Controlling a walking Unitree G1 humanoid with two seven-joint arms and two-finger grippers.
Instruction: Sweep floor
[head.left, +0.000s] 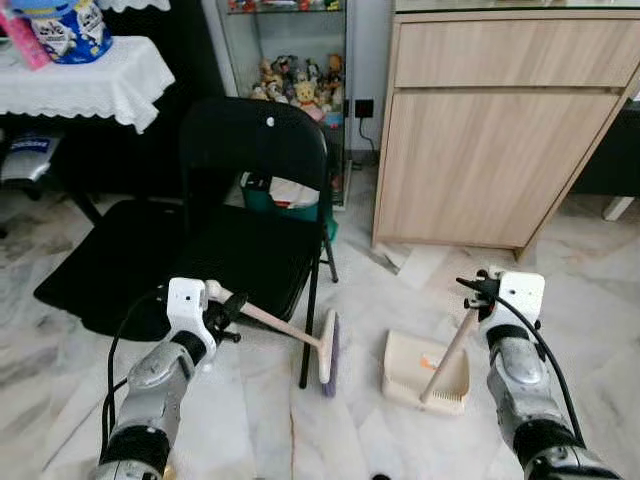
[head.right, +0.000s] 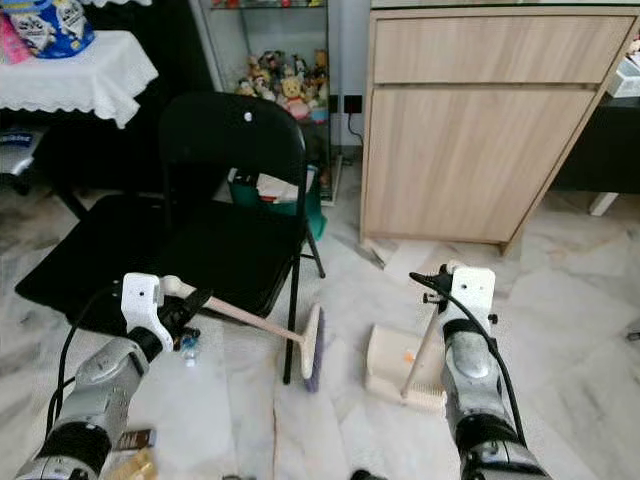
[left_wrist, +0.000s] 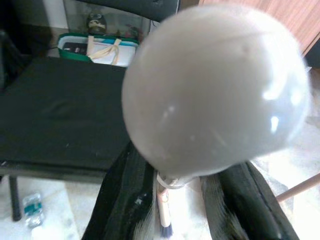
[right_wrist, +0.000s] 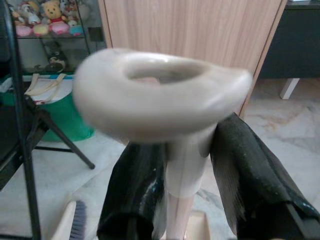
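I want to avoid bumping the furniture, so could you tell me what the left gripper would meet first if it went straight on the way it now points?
Probably the black folding chair: the left gripper, shut on the broom handle, points forward and right toward its seat and front leg, though depth is unclear.

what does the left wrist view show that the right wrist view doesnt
Left wrist view alone: the broom handle's rounded knob close up between the left gripper fingers, the black chair seat, and a small bottle on the floor.

Right wrist view alone: the dustpan handle's looped end in the right gripper, plush toys on a glass shelf.

Both: the wooden cabinet, the green bin, marble floor.
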